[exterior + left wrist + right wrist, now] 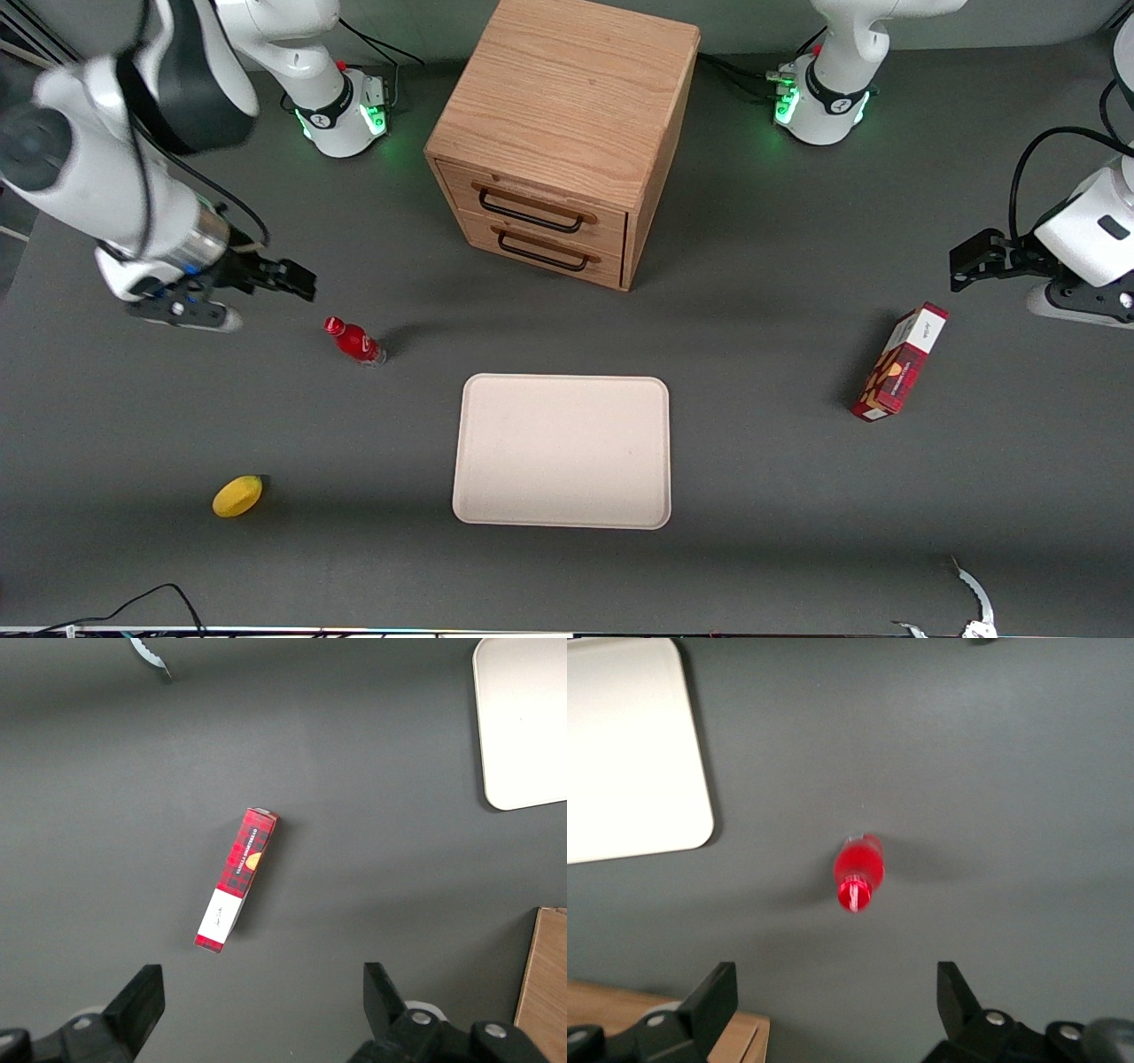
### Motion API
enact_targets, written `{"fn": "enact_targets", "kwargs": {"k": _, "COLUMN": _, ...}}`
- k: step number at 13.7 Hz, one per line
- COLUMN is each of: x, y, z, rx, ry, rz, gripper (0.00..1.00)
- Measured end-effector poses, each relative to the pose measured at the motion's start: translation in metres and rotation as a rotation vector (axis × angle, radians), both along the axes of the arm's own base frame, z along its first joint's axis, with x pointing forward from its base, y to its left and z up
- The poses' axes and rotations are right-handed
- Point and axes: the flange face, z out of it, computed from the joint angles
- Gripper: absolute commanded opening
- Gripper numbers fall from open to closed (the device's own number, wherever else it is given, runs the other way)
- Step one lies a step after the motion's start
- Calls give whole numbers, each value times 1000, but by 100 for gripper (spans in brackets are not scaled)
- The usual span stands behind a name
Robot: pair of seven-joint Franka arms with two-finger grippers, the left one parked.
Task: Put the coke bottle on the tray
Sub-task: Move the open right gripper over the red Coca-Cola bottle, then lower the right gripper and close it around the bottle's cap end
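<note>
The coke bottle [353, 340], small and red with a red cap, stands upright on the dark table toward the working arm's end. The right wrist view looks down on the coke bottle [858, 870]. The cream-beige tray [562, 450] lies flat near the middle of the table, nearer the front camera than the wooden cabinet, with nothing on it. One rounded corner of the tray [629, 753] shows at the wrist. My gripper [297, 279] hangs above the table beside the bottle and apart from it. Nothing lies between the wide-open gripper [836, 992] fingers.
A wooden two-drawer cabinet [562, 137] stands farther from the front camera than the tray. A yellow lemon [237, 495] lies near the front toward the working arm's end. A red carton [899, 361] lies toward the parked arm's end.
</note>
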Motion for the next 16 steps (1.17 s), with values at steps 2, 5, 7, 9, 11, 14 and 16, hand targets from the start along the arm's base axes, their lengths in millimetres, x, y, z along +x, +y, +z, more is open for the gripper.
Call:
{"fn": "enact_targets", "kwargs": {"k": 2, "x": 3, "y": -1, "z": -45, "rx": 3, "ry": -11, "rz": -29, "gripper": 100}}
{"fn": "enact_targets", "kwargs": {"k": 5, "x": 5, "y": -2, "z": -90, "rx": 5, "ry": -22, "rz": -36, "gripper": 100}}
{"fn": "enact_targets", "kwargs": {"k": 7, "x": 2, "y": -3, "z": -105, "rx": 5, "ry": -15, "rz": -39, "gripper": 96}}
{"fn": "enact_targets", "kwargs": {"k": 9, "x": -2, "y": -4, "z": -113, "rx": 4, "ry": -16, "rz": -39, "gripper": 86}}
{"fn": "enact_targets", "kwargs": {"k": 11, "x": -5, "y": -4, "z": -117, "rx": -1, "ry": -19, "rz": -36, "gripper": 61}}
{"fn": "enact_targets", "kwargs": {"k": 14, "x": -7, "y": -4, "z": -120, "rx": -5, "ry": -13, "rz": -34, "gripper": 8}}
{"fn": "enact_targets", "kwargs": {"k": 16, "x": -7, "y": -5, "z": -120, "rx": -6, "ry": -12, "rz": -34, "gripper": 0}}
